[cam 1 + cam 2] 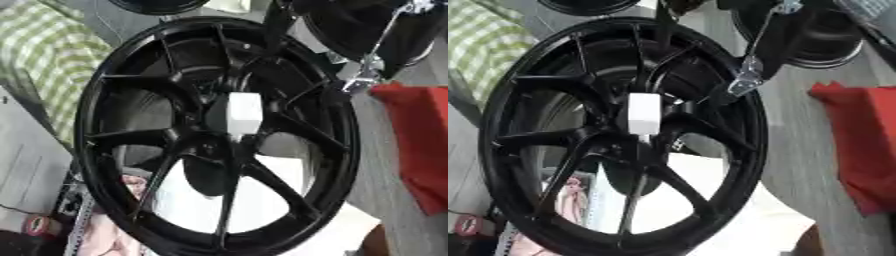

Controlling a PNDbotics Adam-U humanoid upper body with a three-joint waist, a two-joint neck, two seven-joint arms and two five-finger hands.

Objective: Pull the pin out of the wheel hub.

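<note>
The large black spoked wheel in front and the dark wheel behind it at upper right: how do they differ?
The large black spoked wheel fills the view whole, its open spokes showing; the dark wheel behind is cut off by the frame, its spokes not visible. The front wheel carries a white block-shaped pin at its hub; none shows on the rear one. Both are dark and round-rimmed.

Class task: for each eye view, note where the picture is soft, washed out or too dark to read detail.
Left eye view: soft all over; the black wheel loses spoke detail in darkness, and the white block at the hub is overexposed. Right eye view: equally soft; bright patches behind the lower spokes wash out; the red cloth stays saturated.
</note>
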